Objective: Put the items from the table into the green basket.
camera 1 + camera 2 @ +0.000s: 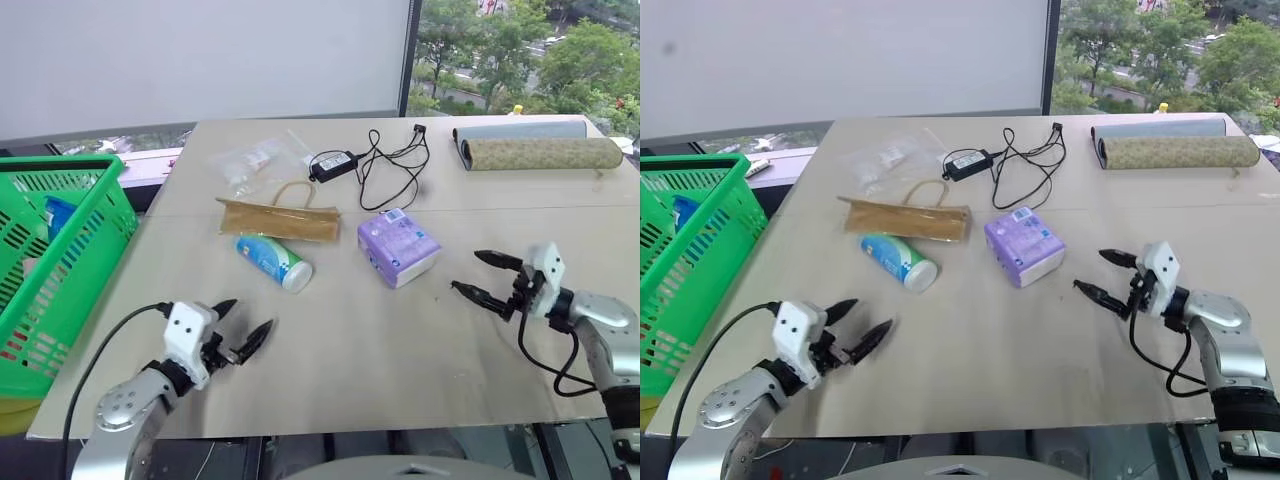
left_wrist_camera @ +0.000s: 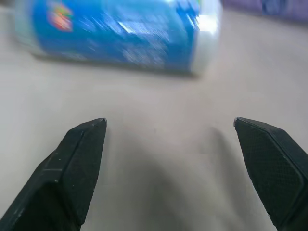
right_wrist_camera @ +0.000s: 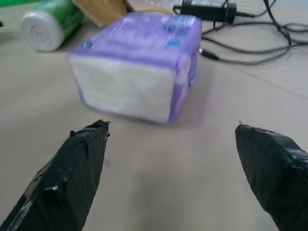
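Observation:
A white cylinder with a blue-green label (image 1: 273, 262) lies on its side near the middle of the beige table (image 1: 380, 340). Right of it sits a purple tissue pack (image 1: 399, 246). My left gripper (image 1: 243, 331) hovers open near the table's front edge, a short way in front of the cylinder (image 2: 120, 33). Open too, my right gripper (image 1: 483, 275) points at the tissue pack (image 3: 137, 65) from the right, a little apart from it. The green basket (image 1: 50, 270) stands off the table's left edge with a few things inside.
A flat brown paper bag with handles (image 1: 278, 217) lies just behind the cylinder. Farther back are a clear plastic packet (image 1: 250, 160), a black power adapter with a tangled cable (image 1: 375, 160), and two rolled mats (image 1: 535, 145) at the far right.

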`<state>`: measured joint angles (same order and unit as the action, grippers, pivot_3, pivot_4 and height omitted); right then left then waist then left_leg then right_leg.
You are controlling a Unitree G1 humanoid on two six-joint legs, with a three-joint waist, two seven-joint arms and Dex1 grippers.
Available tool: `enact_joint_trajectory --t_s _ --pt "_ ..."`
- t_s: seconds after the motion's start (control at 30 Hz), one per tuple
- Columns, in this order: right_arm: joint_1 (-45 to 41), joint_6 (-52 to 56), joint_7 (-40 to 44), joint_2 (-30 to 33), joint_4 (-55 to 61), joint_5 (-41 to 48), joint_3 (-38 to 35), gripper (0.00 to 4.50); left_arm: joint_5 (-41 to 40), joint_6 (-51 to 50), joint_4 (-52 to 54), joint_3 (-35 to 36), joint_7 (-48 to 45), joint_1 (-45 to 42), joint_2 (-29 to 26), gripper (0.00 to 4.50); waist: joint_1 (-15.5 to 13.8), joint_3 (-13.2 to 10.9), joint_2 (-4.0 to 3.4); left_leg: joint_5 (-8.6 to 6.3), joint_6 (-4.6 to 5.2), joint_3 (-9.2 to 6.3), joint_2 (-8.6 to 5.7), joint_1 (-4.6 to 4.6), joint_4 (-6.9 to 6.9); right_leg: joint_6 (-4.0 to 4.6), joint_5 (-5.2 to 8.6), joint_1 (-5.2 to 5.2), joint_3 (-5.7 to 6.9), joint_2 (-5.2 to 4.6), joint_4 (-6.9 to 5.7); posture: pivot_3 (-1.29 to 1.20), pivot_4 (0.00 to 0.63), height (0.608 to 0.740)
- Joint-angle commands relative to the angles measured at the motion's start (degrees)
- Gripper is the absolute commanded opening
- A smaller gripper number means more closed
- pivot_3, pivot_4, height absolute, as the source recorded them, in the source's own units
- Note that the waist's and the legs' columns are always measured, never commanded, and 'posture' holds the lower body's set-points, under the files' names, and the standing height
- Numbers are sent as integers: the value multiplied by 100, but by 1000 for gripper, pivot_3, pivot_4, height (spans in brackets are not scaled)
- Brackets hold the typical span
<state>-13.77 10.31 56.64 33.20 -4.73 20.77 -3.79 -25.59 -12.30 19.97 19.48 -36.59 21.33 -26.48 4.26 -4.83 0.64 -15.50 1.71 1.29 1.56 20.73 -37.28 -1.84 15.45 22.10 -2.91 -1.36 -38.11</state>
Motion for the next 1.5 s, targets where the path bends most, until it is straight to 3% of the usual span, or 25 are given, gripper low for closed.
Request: enact_joint_trajectory --t_s 0.03,0.2,0.4,0.53,0.83,0.87,1.03,1.3,1.5 --pt "-958 747 -575 -373 892 109 351 4500 -667 17 464 745 96 174 72 4362 6 1 0 0 0 1 7 -1 0 5 -3 2 1 4 0 -17 55 740" --pt "-2759 1157 -959 -1412 158 -528 1397 4500 -918 206 695 1406 93 558 106 4362 -82 11 14 -1 -3 -9 25 15 8 14 -4 21 10 33 0 25 48 740" --pt "-4425 522 -1356 -2520 -3131 -1795 2373 4500 -989 141 1084 1557 71 869 72 4362 -323 50 61 1 -7 -22 15 58 7 29 -15 48 46 7 6 123 33 740" --pt "-4984 -216 -1550 -2836 -4785 -2167 2382 4500 -1141 83 1586 1646 82 1191 86 4362 -402 69 88 4 -14 -33 -10 84 6 28 -15 69 58 -32 7 189 27 740" --pt "-5139 -766 -1308 -3011 -5112 -2117 1934 426 -1027 27 1877 1365 134 1495 130 4500 -509 73 82 19 -39 -38 -23 142 20 27 -15 134 81 -50 -1 181 32 740" --pt "-5140 -769 -1340 -2988 -5038 -2094 1850 18 -1032 20 1878 1318 107 1474 99 4500 -509 73 82 17 -37 -40 -21 141 21 28 -15 134 83 -45 -3 171 34 740" --pt "-5074 -445 -1604 -2622 -4177 -1831 1249 18 -1148 -156 1869 1159 20 1189 -155 4500 -518 69 75 19 -35 -44 -24 141 14 28 -15 137 85 -47 -23 128 42 740" --pt "-4299 573 -2812 -756 -2607 -2206 315 18 -1404 -945 1853 222 35 -298 -750 4500 -545 72 73 20 -34 -50 -33 144 2 28 -15 133 89 -52 -29 24 47 740" --pt "-3323 1078 -3436 223 -1422 -2487 -214 18 -1343 -1241 1467 -401 -27 -1428 -878 4500 -222 78 37 20 -33 -9 -27 137 3 26 -15 142 41 -30 -34 -58 41 740"
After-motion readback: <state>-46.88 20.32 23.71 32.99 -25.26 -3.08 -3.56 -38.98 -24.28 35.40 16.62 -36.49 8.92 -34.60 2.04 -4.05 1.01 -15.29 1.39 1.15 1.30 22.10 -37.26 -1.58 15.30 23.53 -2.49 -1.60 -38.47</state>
